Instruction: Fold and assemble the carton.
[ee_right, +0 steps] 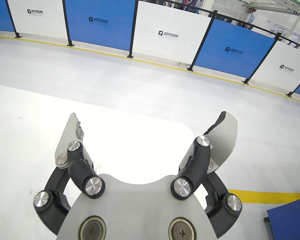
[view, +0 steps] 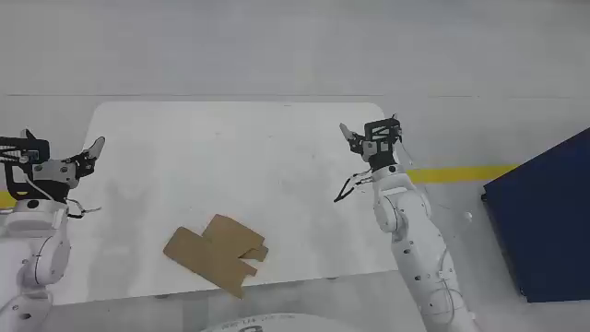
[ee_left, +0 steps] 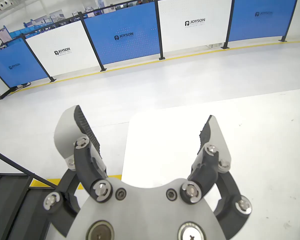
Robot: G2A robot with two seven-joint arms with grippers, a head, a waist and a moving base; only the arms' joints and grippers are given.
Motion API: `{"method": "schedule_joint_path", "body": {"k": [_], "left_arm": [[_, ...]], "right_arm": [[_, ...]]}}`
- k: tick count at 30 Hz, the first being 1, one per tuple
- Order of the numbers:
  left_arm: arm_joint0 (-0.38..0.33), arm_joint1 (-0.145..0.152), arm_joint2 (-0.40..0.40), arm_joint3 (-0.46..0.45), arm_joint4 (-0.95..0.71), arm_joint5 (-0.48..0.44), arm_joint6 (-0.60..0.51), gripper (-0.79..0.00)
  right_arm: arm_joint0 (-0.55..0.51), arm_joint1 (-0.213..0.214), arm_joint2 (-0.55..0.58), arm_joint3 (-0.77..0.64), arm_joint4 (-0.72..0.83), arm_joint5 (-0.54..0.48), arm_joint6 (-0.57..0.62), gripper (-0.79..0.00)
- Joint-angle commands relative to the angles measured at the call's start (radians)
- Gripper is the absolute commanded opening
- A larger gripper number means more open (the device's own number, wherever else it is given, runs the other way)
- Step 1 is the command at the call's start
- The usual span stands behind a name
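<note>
I see the carton (view: 217, 254) lying flat at lower centre-left of the top view, near the table's (view: 230, 138) bottom edge; the left gripper (ee_left: 143, 118) hangs by the table's left edge, jaws spread; the right gripper (ee_right: 150, 116) by its right edge, jaws spread too.

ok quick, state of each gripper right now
left gripper: open, holding nothing
right gripper: open, holding nothing
</note>
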Motion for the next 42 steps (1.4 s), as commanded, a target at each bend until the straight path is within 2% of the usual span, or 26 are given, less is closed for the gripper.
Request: {"method": "schedule_joint_path", "body": {"k": [1, 11, 15, 19, 29, 31, 32, 33, 35, 37, 41, 42], "left_arm": [[0.0, 0.0, 0.0, 0.0, 0.0, 0.0, 0.0, 0.0], [0.002, 0.0, 0.003, 0.001, 0.013, -0.003, 0.001, 0.0], [0.041, 0.008, 0.044, 0.024, 0.209, -0.063, 0.064, 0.0], [0.101, 0.014, 0.056, 0.047, 0.392, -0.045, 0.189, 0.0], [0.117, 0.014, 0.043, 0.047, 0.381, -0.024, 0.214, 0.0], [0.105, 0.013, 0.032, 0.061, 0.397, 0.018, 0.189, 0.0], [0.095, 0.011, 0.039, 0.073, 0.474, 0.092, 0.149, 0.0], [0.092, 0.009, 0.079, 0.074, 0.575, 0.12, 0.141, 0.0], [0.106, 0.017, 0.123, 0.078, 0.782, 0.096, 0.202, 0.0], [0.124, 0.023, 0.157, 0.085, 0.904, 0.052, 0.251, 0.0], [0.137, 0.035, 0.178, 0.079, 1.001, -0.064, 0.341, 0.0], [0.138, 0.037, 0.173, 0.073, 1.011, -0.066, 0.345, 0.0]], "right_arm": [[0.0, 0.0, 0.0, 0.0, 0.0, 0.0, 0.0, -0.001], [0.0, 0.0, 0.0, 0.0, 0.0, 0.0, 0.0, 0.0], [0.0, 0.0, 0.0, 0.0, 0.0, 0.0, 0.0, 0.0], [0.0, 0.0, 0.0, 0.0, 0.0, 0.0, 0.0, 0.0], [0.0, 0.0, 0.0, 0.0, 0.0, 0.0, 0.0, 0.0], [0.0, 0.0, 0.0, 0.0, 0.0, 0.0, 0.0, 0.0], [0.0, 0.0, 0.0, 0.0, 0.0, 0.0, 0.0, 0.0], [0.0, 0.0, 0.0, 0.0, 0.0, 0.0, 0.0, 0.0], [0.0, 0.0, 0.0, 0.0, 0.0, 0.0, 0.0, 0.0], [0.0, 0.0, 0.0, 0.0, 0.0, 0.0, 0.0, 0.0], [0.0, 0.0, 0.0, 0.0, 0.0, 0.0, 0.0, 0.0], [0.0, 0.0, 0.0, 0.0, 0.0, 0.0, 0.0, 0.0]]}}
